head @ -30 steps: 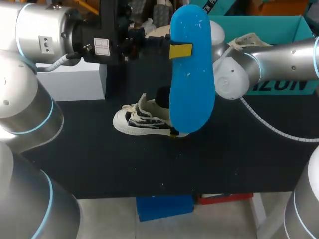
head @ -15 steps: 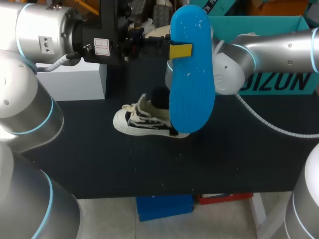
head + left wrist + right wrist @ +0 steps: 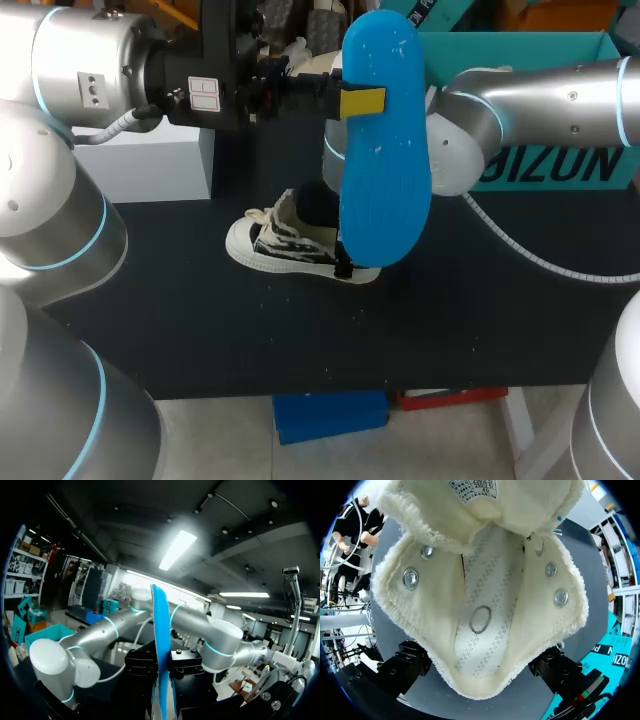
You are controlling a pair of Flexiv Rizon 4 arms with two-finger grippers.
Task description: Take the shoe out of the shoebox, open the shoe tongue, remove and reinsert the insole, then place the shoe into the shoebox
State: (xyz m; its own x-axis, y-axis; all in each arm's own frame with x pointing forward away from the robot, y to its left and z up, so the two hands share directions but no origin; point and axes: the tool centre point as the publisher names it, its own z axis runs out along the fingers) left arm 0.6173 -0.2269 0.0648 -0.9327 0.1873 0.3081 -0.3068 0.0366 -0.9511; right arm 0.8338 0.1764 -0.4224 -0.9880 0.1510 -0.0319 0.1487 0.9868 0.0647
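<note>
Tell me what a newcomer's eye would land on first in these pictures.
The bright blue insole stands out most, held upright in the left gripper high above the black table in the middle of the head view. Below and behind it, the cream-lined shoe sits on the table. The right wrist view looks straight down into its wide-open mouth, with the tongue pulled back.

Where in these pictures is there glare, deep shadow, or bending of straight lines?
Left wrist view: a ceiling lamp glares behind the blue insole, and the left pincer holding it is in deep shadow. Right wrist view: the shoe is evenly lit, but the table edge curves. Head view: even light, no glare; the insole hides the shoe's heel.
</note>
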